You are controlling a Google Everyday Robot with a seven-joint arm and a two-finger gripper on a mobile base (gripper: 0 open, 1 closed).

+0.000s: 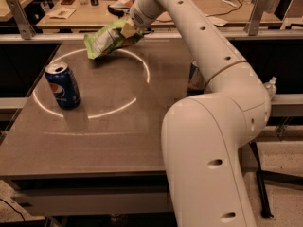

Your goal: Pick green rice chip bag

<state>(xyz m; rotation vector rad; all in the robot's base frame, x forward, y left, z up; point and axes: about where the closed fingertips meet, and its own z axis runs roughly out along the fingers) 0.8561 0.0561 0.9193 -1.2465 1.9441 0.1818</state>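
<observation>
Camera view, only one feed.

Gripper (127,30) is at the far side of the table (142,131), near the back edge, at the end of the white arm (208,56) that reaches up and left across the frame. Fingers are pinched onto the right end of the green rice chip bag (106,40); tan pads show right against the foil.

Bag sits tilted: right end high at the gripper, left end drooping towards the tabletop. There is a dark shadow on the surface under it, so it looks clear of the table. Can't tell whether the lowest left corner touches. The bag hangs over the far arc of the bright light ring (147,72) on the table.

Blue Pepsi can (63,85) stands upright on the left side, on the ring's near-left arc, well apart from the bag. Slim silver-and-blue can (194,77) is at the right edge of the table, mostly hidden behind the arm; only a strip of it is visible.

Behind the table is a metal rail (47,38), then a wooden desk (94,17) with papers and small clutter, too small to identify. A small clear bottle (271,85) stands on the right, beside the arm's elbow housing.
</observation>
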